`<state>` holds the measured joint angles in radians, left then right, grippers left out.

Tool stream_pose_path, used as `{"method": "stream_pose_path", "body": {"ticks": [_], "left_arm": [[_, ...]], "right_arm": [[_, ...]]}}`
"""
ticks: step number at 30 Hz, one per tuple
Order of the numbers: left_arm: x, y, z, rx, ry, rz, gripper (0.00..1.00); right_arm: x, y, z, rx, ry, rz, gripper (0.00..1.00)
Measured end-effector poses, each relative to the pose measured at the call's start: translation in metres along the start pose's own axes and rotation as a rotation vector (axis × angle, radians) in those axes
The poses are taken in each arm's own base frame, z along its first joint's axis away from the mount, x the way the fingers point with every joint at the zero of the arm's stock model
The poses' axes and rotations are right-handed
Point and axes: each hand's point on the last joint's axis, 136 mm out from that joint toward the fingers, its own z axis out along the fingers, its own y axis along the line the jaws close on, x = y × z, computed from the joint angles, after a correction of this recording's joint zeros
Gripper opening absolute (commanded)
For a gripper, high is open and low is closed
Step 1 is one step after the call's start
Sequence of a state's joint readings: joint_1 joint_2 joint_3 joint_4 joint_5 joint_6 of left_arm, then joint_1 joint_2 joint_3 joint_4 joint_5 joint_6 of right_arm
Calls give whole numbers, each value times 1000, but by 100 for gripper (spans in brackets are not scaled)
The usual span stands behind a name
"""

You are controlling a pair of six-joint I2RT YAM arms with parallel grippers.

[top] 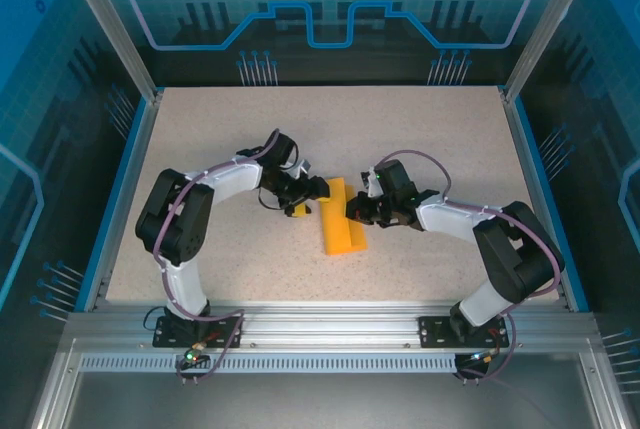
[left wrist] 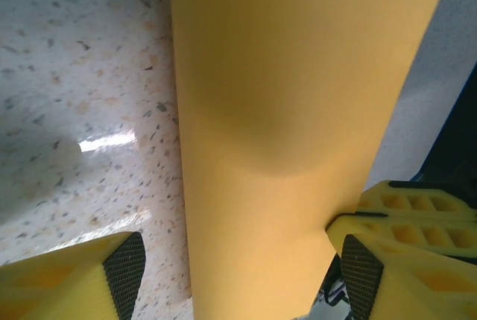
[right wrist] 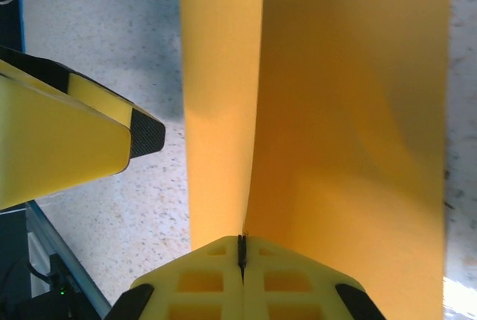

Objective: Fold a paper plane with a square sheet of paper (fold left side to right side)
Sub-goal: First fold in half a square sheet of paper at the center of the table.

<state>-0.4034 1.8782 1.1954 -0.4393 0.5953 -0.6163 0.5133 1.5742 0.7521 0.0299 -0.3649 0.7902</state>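
My left gripper (left wrist: 240, 264) hangs spread wide, fingers either side of the square sheet of paper (top: 340, 227), not clamping it. Sheet sits mid-table (top: 200, 139), creased lengthwise, btwn both arms. My right gripper (right wrist: 241, 249) is clenched on its near edge w/ one flap raised.

Half-folded orange paper (top: 341, 221), one flap raised

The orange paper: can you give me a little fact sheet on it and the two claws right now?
Paper: square sheet of paper, orange, folded into a narrow rectangle, between the two arms on the table
Right gripper: shut, pinching the paper where two layers meet
Left gripper: open, one finger on either side of the paper
Stage: no pointed plane shape yet
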Motion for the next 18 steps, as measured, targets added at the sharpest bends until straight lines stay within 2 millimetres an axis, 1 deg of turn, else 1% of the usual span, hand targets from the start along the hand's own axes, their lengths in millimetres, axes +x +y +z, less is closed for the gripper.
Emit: {"method": "stream_pose_path", "body": {"ticks": [4,8,13,18], "left_arm": [[2,2,8,-25,6,-8,73],[4,4,12,-43,12,-9,69],[7,7,23,-61,30,-16,65],[7,11,34,-83,45,-24,60]], "right_arm": [[-3,-3,-1,14,-13,3,0],[-5,-6,-1,21,-20,7,0],[-8,-8,-1,25,-27,13,0],[-8,-14,3,45,-26,20,4]]}}
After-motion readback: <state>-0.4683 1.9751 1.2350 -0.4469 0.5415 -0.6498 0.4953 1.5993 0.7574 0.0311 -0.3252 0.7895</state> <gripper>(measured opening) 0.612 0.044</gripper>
